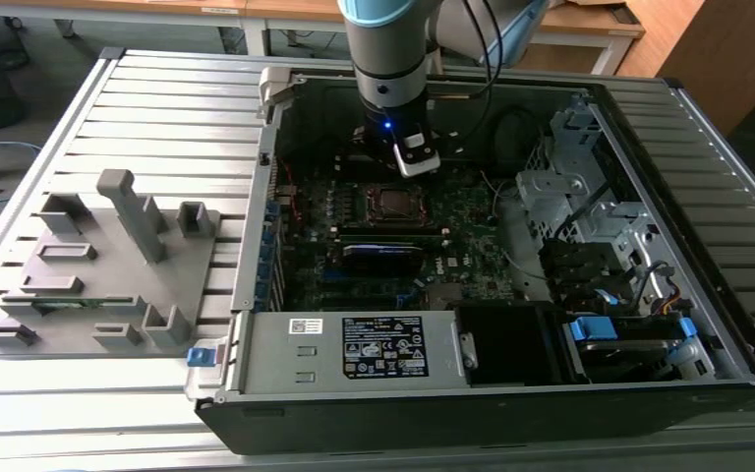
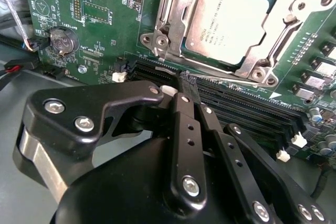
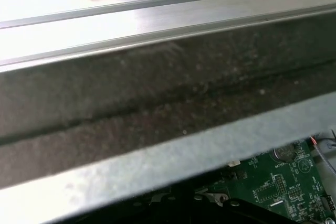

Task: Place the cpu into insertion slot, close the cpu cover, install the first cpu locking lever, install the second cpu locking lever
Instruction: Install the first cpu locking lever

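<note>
The cpu (image 2: 231, 17), a flat square chip with a dull metal top, lies in the insertion slot (image 1: 391, 202) on the green motherboard. The cpu cover (image 2: 247, 67), a silver frame with a square window, lies flat around it. A thin metal lever (image 2: 283, 35) runs along one side of the frame. My gripper (image 2: 188, 83) is shut with nothing visible between its black fingers (image 2: 181, 124), and its tips hover by the long black memory slots beside the socket's edge. In the exterior view the gripper (image 1: 411, 167) hangs inside the open computer case, just behind the socket.
Long black memory slots (image 2: 252, 108) and a coin battery (image 2: 62, 40) flank the socket. The case holds a power supply (image 1: 377, 344), a drive cage (image 1: 574, 197) and cables. A grey fixture (image 1: 102, 256) stands on the slatted table at the exterior view's left. The case wall (image 3: 157, 103) is close.
</note>
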### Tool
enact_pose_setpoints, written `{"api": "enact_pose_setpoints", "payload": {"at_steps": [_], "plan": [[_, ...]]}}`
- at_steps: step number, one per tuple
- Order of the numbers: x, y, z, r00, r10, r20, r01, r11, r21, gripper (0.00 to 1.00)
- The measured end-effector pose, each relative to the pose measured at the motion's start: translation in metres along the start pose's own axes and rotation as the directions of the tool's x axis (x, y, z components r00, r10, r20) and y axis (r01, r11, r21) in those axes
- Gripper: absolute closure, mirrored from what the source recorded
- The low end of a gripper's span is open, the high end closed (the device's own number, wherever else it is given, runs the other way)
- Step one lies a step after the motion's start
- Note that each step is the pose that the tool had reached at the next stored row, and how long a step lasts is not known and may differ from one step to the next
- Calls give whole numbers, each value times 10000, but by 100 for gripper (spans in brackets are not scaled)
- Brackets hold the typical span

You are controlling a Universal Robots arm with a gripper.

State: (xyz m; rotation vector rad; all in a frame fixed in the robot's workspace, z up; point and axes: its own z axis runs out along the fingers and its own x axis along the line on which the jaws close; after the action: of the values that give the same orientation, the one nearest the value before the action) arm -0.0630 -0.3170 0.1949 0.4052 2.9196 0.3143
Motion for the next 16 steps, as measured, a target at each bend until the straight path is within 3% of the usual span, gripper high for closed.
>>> {"api": "enact_pose_setpoints", "payload": {"at_steps": [13, 14, 16], "plan": [[3, 0, 6, 10000, -6, 8, 6, 10000, 22, 90], [3, 0, 8, 10000, -15, 22, 15, 10000, 73, 90], [4, -2, 10, 10000, -52, 61, 51, 9997, 240, 90]]}}
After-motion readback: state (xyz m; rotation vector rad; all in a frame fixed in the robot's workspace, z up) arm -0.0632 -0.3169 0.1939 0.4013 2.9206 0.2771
